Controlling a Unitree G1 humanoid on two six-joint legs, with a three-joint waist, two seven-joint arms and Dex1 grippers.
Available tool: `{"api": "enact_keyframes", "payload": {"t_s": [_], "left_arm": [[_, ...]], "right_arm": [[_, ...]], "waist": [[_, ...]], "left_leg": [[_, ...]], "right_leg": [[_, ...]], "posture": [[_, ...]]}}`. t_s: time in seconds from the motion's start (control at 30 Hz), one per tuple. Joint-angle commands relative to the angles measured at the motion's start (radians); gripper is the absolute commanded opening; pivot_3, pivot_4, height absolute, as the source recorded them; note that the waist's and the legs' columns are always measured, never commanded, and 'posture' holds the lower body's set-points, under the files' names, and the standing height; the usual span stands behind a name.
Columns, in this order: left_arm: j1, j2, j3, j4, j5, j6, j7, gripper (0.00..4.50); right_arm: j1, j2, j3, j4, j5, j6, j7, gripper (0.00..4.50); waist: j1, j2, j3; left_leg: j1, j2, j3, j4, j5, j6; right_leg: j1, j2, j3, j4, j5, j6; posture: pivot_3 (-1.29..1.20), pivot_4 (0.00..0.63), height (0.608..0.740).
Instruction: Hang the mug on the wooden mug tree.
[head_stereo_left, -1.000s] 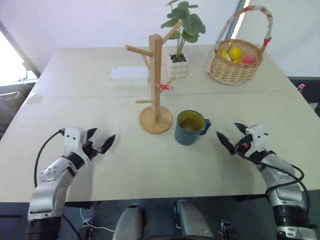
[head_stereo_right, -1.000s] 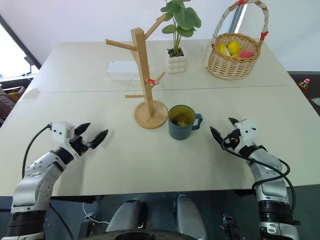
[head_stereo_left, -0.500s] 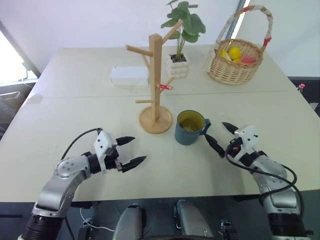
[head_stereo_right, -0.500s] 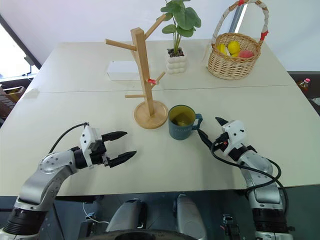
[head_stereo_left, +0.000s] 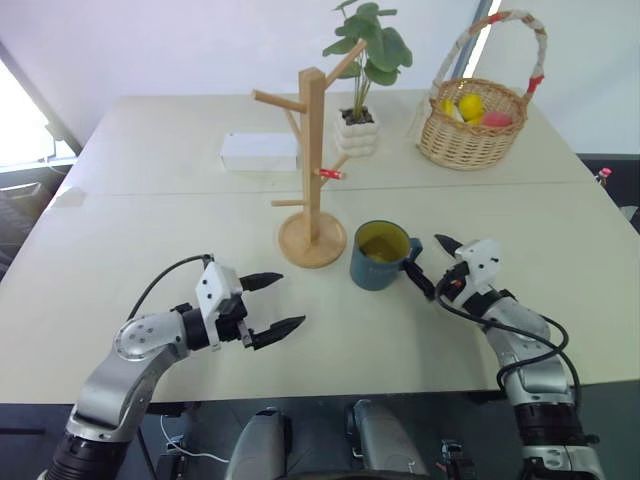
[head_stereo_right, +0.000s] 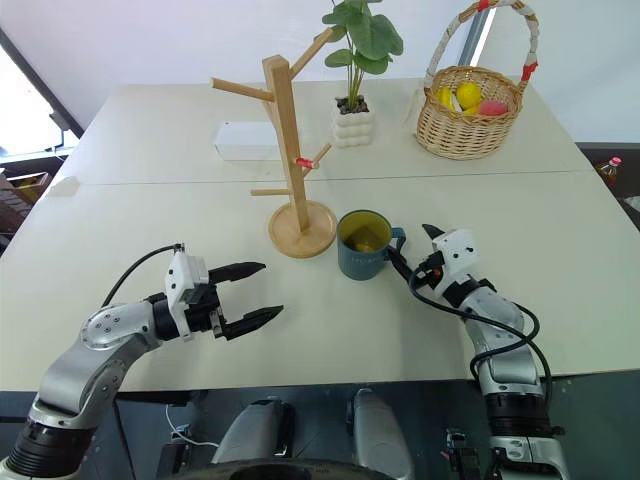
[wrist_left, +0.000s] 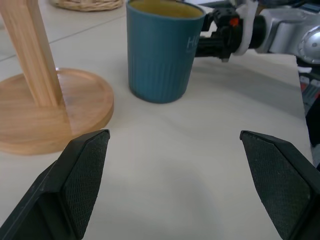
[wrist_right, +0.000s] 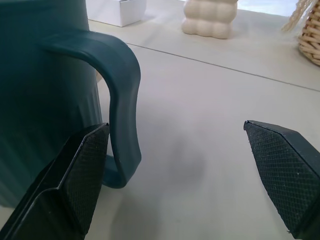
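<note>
The mug (head_stereo_left: 381, 255) stands upright on the bench (head_stereo_left: 150, 230), mouth up, its long line running straight up and down. Its handle (wrist_right: 120, 100) sticks out toward the right gripper (head_stereo_left: 436, 265). That gripper's jaws are spread wide and hold nothing. One finger (wrist_right: 75, 185) is just beside the handle, and the other is well off to the far side, so the handle lies near one edge of the gap. If the jaws close from here, I think they could bump the handle and spin or tip the mug.

The left gripper (head_stereo_left: 272, 303) also has its jaws wide and empty, with the mug and the wooden mug tree (head_stereo_left: 312, 160) out ahead of them.
</note>
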Motion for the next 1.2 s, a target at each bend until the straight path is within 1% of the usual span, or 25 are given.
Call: {"api": "enact_keyframes", "payload": {"t_s": [0.03, 0.07, 0.13, 0.27, 0.3, 0.37, 0.47, 0.63, 0.77, 0.83, 1.0, 1.2], "left_arm": [[-0.007, 0.001, 0.009, -0.037, -0.015, 0.002, 0.009, 4.50], [-0.009, 0.001, 0.010, -0.036, -0.014, 0.001, 0.011, 4.50], [-0.013, 0.003, 0.014, -0.031, -0.013, -0.002, 0.012, 4.50], [-0.019, 0.004, 0.019, -0.020, -0.009, -0.007, 0.014, 4.50], [-0.020, 0.004, 0.019, -0.019, -0.009, -0.008, 0.014, 4.50], [-0.021, 0.002, 0.021, -0.021, -0.011, -0.009, 0.016, 4.50], [-0.026, -0.003, 0.026, -0.026, -0.023, -0.009, 0.019, 4.50], [-0.051, -0.017, 0.060, -0.042, -0.081, 0.008, 0.039, 4.50], [-0.092, -0.029, 0.124, -0.021, -0.132, 0.021, 0.072, 4.50], [-0.105, -0.027, 0.150, -0.002, -0.148, 0.021, 0.075, 4.50], [-0.116, -0.017, 0.166, 0.013, -0.151, 0.019, 0.068, 4.50], [-0.116, -0.020, 0.178, 0.003, -0.157, 0.020, 0.077, 4.50]], "right_arm": [[-0.026, 0.011, 0.002, 0.018, 0.002, -0.032, 0.005, 4.43], [-0.030, 0.016, 0.002, 0.026, 0.007, -0.031, 0.007, 4.21], [-0.035, 0.024, 0.002, 0.037, 0.015, -0.028, 0.014, 3.57], [-0.032, 0.034, 0.013, 0.034, 0.025, -0.023, 0.033, 1.53], [-0.030, 0.037, 0.014, 0.030, 0.028, -0.022, 0.037, 0.91], [-0.024, 0.044, 0.018, 0.012, 0.031, -0.018, 0.038, 0.04], [-0.018, 0.034, 0.029, -0.032, 0.015, -0.008, 0.033, 0.04], [-0.041, -0.052, 0.068, -0.177, -0.073, -0.001, 0.039, 0.04], [-0.135, -0.173, 0.121, -0.324, -0.163, 0.014, 0.088, 0.04], [-0.202, -0.204, 0.149, -0.379, -0.186, 0.045, 0.103, 0.04], [-0.353, -0.205, 0.198, -0.424, -0.247, 0.136, 0.079, 0.04], [-0.421, -0.206, 0.235, -0.422, -0.301, 0.192, 0.078, 0.04]], "waist": [[0.000, 0.000, 0.000], [0.000, 0.000, 0.000], [0.000, 0.000, 0.000], [0.000, 0.000, 0.000], [0.000, 0.000, 0.000], [0.000, 0.000, 0.000], [0.000, 0.000, 0.000], [0.000, 0.001, 0.000], [-0.002, 0.001, 0.001], [-0.006, 0.001, 0.001], [-0.001, 0.000, 0.002], [0.002, -0.001, 0.002]], "left_leg": [[0.000, 0.000, 0.000, 0.000, 0.000, 0.000], [0.000, 0.000, 0.000, 0.000, 0.000, 0.000], [0.000, 0.000, 0.000, 0.000, 0.000, 0.000], [0.000, 0.000, 0.000, 0.000, 0.000, 0.000], [0.000, 0.000, 0.000, 0.000, 0.000, 0.000], [0.000, 0.000, 0.000, 0.000, 0.000, 0.000], [0.000, 0.000, 0.000, 0.000, 0.000, 0.000], [0.000, 0.000, 0.000, 0.000, 0.000, 0.000], [0.000, 0.000, 0.000, 0.001, 0.000, 0.000], [0.000, 0.000, 0.000, 0.001, 0.000, 0.000], [0.000, 0.000, -0.001, 0.001, 0.000, 0.000], [-0.002, -0.001, -0.001, 0.001, 0.000, 0.000]], "right_leg": [[0.000, 0.000, 0.000, 0.000, 0.000, 0.000], [0.000, 0.000, 0.000, 0.000, 0.000, 0.000], [0.000, 0.000, 0.000, 0.000, 0.000, 0.000], [0.000, 0.000, 0.000, 0.000, 0.000, 0.000], [0.000, 0.000, 0.000, 0.000, 0.000, 0.000], [0.000, 0.000, 0.000, 0.000, 0.000, 0.000], [0.000, 0.000, 0.000, 0.000, 0.000, 0.000], [0.000, 0.000, 0.000, 0.000, 0.000, 0.000], [0.000, 0.000, 0.000, 0.000, 0.000, 0.000], [0.000, 0.001, 0.000, 0.001, 0.000, 0.000], [0.000, 0.002, -0.001, 0.001, 0.000, 0.000], [0.000, -0.001, -0.001, -0.001, 0.000, 0.000]], "posture": [[0.00, 0.150, 0.740], [0.00, 0.150, 0.740], [0.00, 0.150, 0.740], [0.00, 0.150, 0.740], [0.00, 0.150, 0.740], [0.00, 0.150, 0.740], [0.00, 0.150, 0.740], [0.00, 0.150, 0.740], [0.00, 0.150, 0.740], [0.00, 0.150, 0.740], [0.00, 0.150, 0.740], [0.00, 0.150, 0.740]]}}
